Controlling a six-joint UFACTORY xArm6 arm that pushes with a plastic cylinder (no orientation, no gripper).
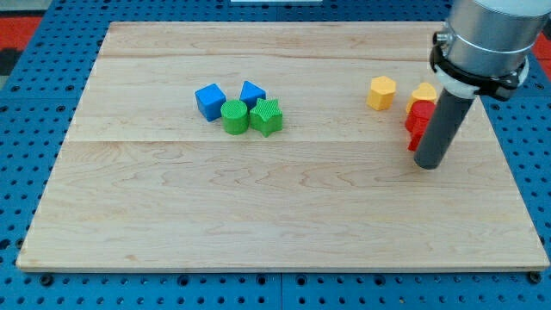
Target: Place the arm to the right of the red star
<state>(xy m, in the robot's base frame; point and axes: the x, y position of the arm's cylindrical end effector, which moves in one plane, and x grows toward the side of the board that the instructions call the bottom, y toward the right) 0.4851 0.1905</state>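
The red star [414,139] lies at the view's right, mostly hidden behind my rod, just below a second red block [420,113]. My tip [428,164] rests on the board touching or just beside the red star's lower right side. A yellow block [424,91] sits above the red ones, and a yellow hexagon [381,92] lies to their left.
A cluster sits left of centre: a blue cube [210,101], a blue block [252,92], a green cylinder [234,117] and a green star [267,117]. The wooden board [275,215] ends near the right edge at about x 600.
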